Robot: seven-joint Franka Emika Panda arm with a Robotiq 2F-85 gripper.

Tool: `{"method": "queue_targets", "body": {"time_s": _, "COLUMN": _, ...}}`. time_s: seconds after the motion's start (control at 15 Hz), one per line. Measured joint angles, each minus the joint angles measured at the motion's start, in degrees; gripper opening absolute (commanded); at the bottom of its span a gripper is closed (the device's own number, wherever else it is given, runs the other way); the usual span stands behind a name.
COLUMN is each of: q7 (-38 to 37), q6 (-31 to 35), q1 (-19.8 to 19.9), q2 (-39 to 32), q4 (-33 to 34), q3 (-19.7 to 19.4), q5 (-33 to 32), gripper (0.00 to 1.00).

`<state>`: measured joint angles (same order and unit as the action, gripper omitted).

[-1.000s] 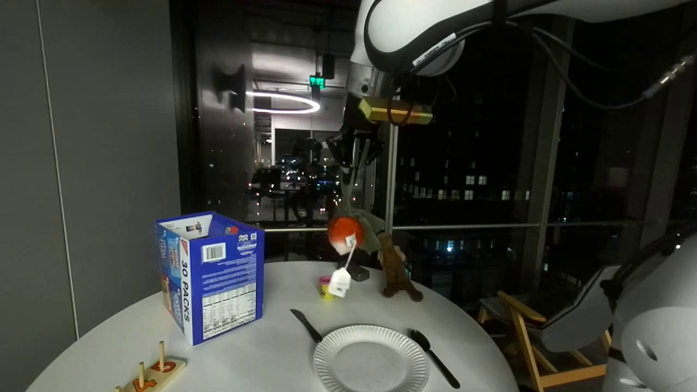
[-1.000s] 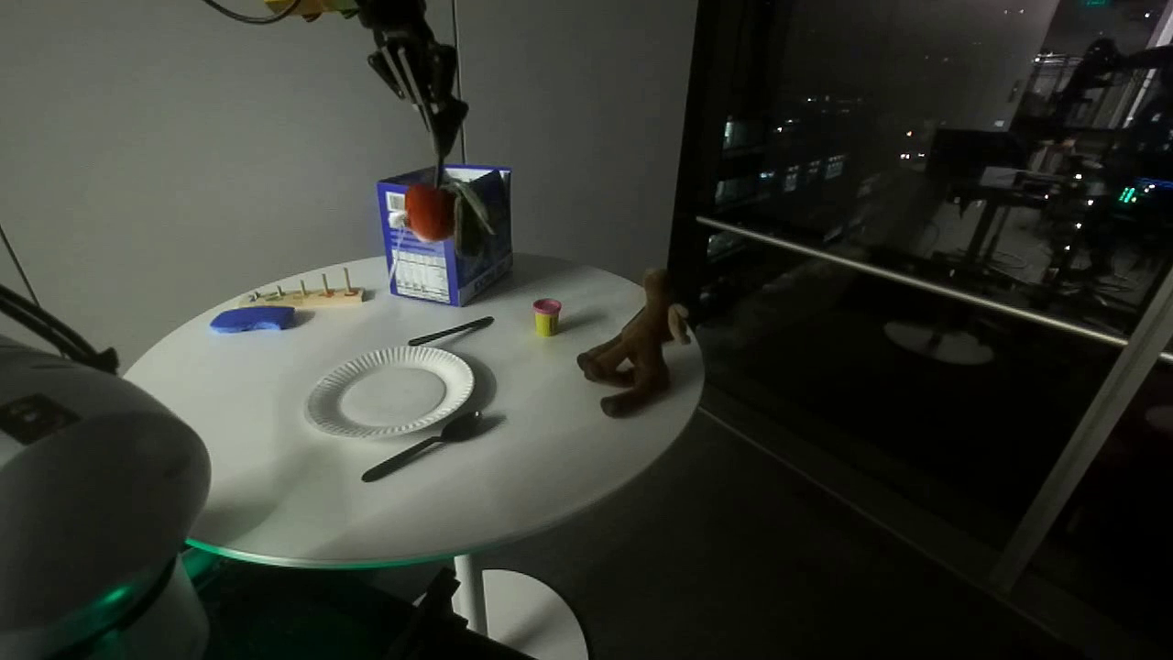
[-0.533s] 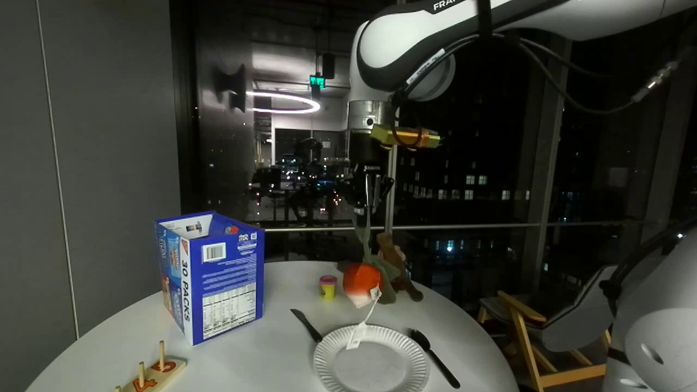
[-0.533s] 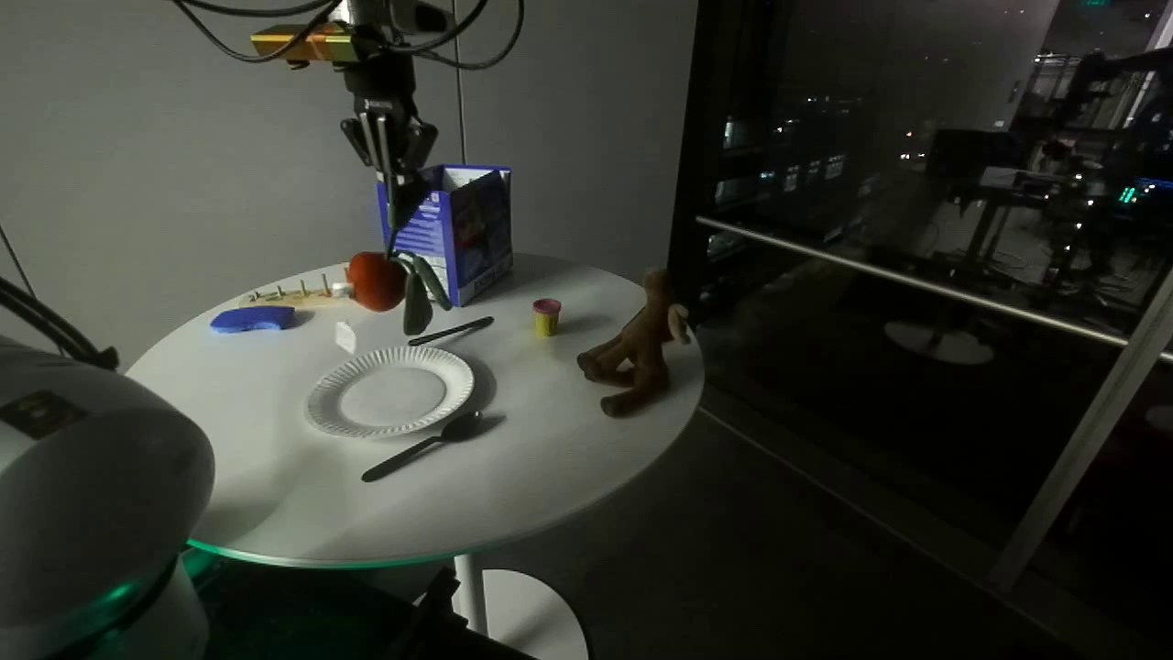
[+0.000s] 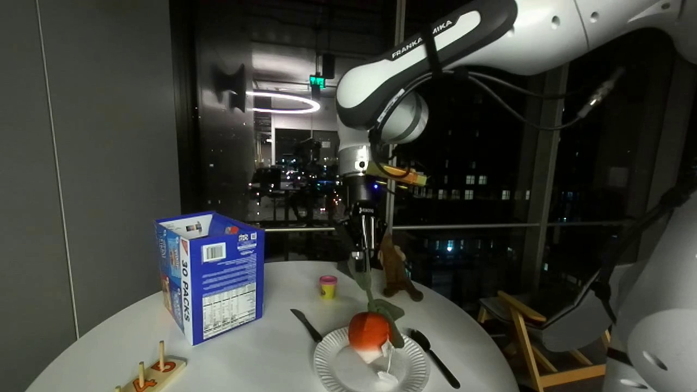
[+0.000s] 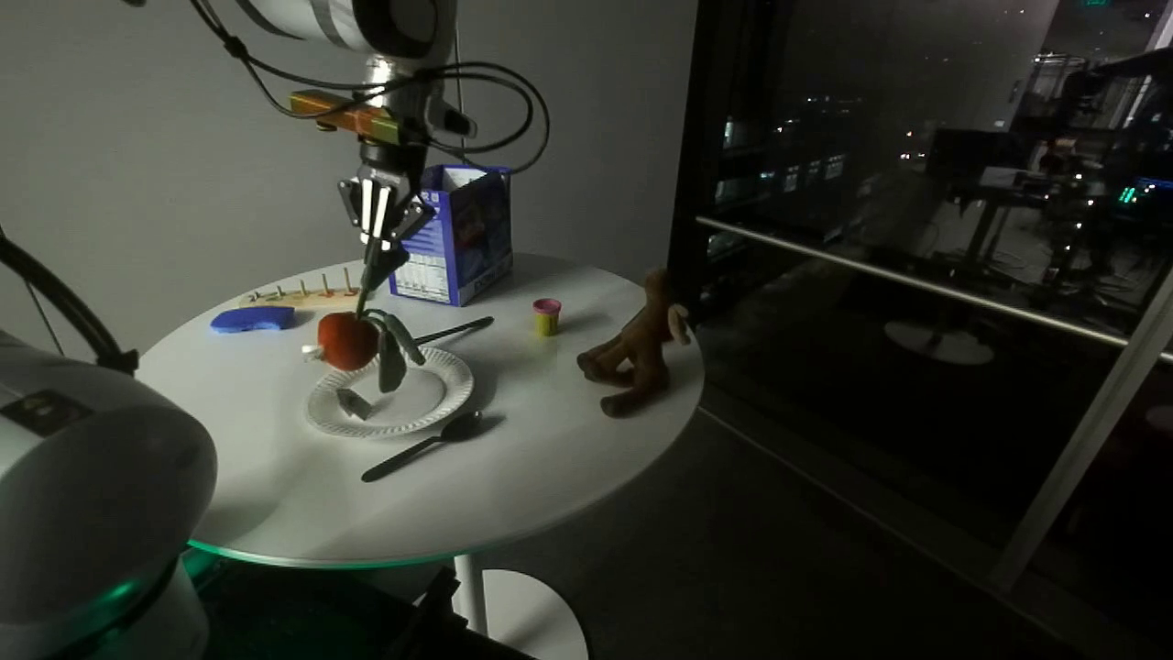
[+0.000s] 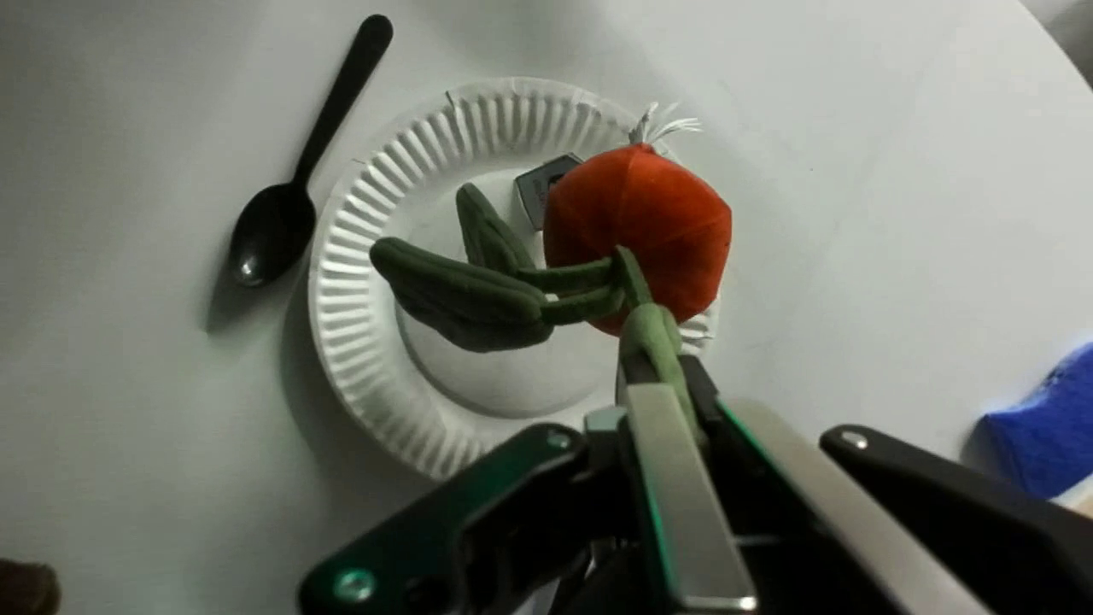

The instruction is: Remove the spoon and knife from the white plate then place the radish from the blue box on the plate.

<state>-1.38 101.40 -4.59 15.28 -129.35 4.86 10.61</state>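
Note:
The radish is a red plush ball [image 5: 368, 332] with green cloth leaves and a paper tag; it also shows in the wrist view [image 7: 640, 226]. My gripper [image 7: 662, 376] is shut on its green leaves, and the ball hangs below the fingers over the white plate [image 6: 458, 380]. The tag hangs low over the plate; whether it touches cannot be told. The black spoon [image 6: 417, 451] and black knife [image 6: 458, 328] lie on the table on opposite sides of the plate. The knife is not visible in the wrist view. The open-topped blue box [image 5: 234, 272] stands behind the gripper in an exterior view [image 6: 481, 243].
A small yellow tub with a pink lid [image 5: 328, 287] and a brown plush toy [image 6: 641, 353] stand on the round table. A wooden peg board [image 5: 158, 375] and a blue object [image 6: 252, 318] lie near the blue box's side of the table.
My gripper has come down with the radish, from high above the table to just above the plate. The plate, spoon, knife and box have not moved.

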Motion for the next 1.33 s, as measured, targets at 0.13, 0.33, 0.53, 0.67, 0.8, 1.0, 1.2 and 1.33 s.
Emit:
{"method": "queue_targets", "body": {"time_s": 0.13, "q7": 1.7, "q6": -0.8, "q1": 0.0, "q2": -3.0, "q4": 0.6, "q3": -0.6, "q5": 1.7, "gripper": 0.09}}
{"method": "queue_targets", "body": {"time_s": 0.33, "q7": 2.8, "q6": -2.4, "q1": 0.1, "q2": -6.8, "q4": 2.3, "q3": -1.3, "q5": 3.4, "gripper": 0.35}}
{"method": "queue_targets", "body": {"time_s": 0.53, "q7": 3.1, "q6": -3.7, "q1": 0.2, "q2": -9.5, "q4": 4.5, "q3": -1.8, "q5": 4.4, "gripper": 0.47}}
{"method": "queue_targets", "body": {"time_s": 0.67, "q7": 3.4, "q6": -5.0, "q1": 0.3, "q2": -10.6, "q4": 6.0, "q3": -2.1, "q5": 4.9, "gripper": 0.60}}
{"method": "queue_targets", "body": {"time_s": 0.8, "q7": 3.6, "q6": -6.2, "q1": 0.5, "q2": -11.3, "q4": 7.4, "q3": -2.3, "q5": 5.4, "gripper": 0.76}}
{"method": "queue_targets", "body": {"time_s": 1.0, "q7": 3.4, "q6": -7.8, "q1": 0.9, "q2": -11.5, "q4": 9.3, "q3": -2.5, "q5": 5.5, "gripper": 0.92}}
{"method": "queue_targets", "body": {"time_s": 1.2, "q7": 1.6, "q6": -10.3, "q1": 1.6, "q2": -9.4, "q4": 11.0, "q3": -2.9, "q5": 5.5, "gripper": 1.00}}
{"method": "queue_targets", "body": {"time_s": 1.33, "q7": -0.4, "q6": -13.0, "q1": 2.2, "q2": -6.1, "q4": 11.8, "q3": -3.3, "q5": 5.5, "gripper": 1.00}}
